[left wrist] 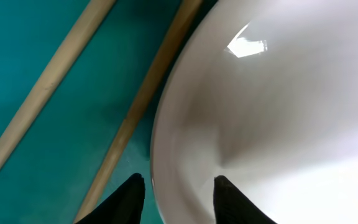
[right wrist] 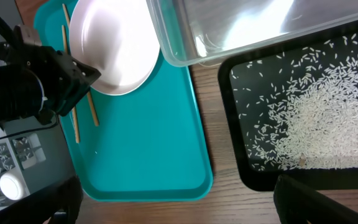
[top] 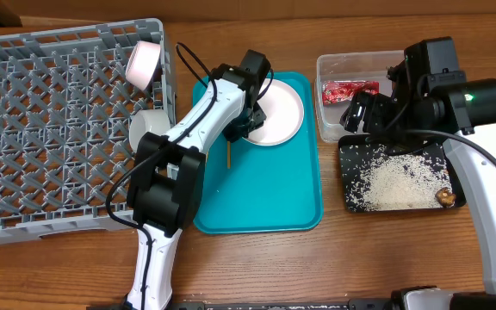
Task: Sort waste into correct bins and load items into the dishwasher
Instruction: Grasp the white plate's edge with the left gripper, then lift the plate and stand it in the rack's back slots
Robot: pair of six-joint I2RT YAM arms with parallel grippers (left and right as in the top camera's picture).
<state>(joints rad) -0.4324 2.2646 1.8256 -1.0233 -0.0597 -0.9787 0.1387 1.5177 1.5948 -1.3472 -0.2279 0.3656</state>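
The large pale plate [top: 282, 108] lies at the far end of the teal tray [top: 265, 198]. My left gripper [top: 246, 120] is open at the plate's left rim. In the left wrist view [left wrist: 179, 179] one finger is over the tray and the other over the plate [left wrist: 278, 112]. Two wooden chopsticks [left wrist: 42, 102] lie on the tray beside the plate. My right gripper [top: 360, 112] is open and empty, near the clear tub [top: 321, 103] holding the red-and-white wrapper [top: 350, 90]. Rice [top: 399, 181] and a brown lump [top: 445, 196] lie in the black tray [top: 351, 205].
The grey rack [top: 50, 138] fills the left side. A pinkish round dish [top: 143, 62] and a bowl [top: 147, 127] sit at its right wall. In the right wrist view the teal tray [right wrist: 142, 137] is separated from the black tray [right wrist: 235, 168] by bare wood.
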